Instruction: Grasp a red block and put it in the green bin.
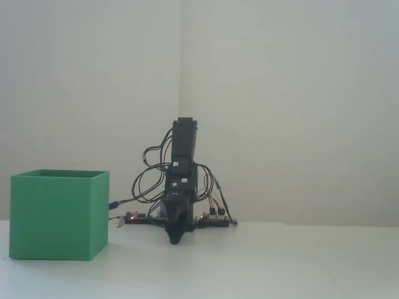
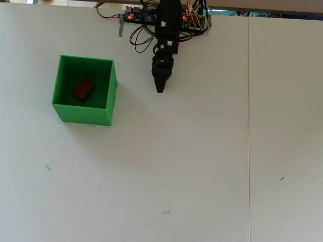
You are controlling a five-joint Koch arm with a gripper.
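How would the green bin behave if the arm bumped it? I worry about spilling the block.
The green bin looks thin-walled, so probably light and easy to slide. Its flat, wide base in the fixed view suggests it would slide rather than tip. The red block lies deep inside, likely staying put.

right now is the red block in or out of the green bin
In. The overhead view shows the red block lying on the floor inside the green bin.
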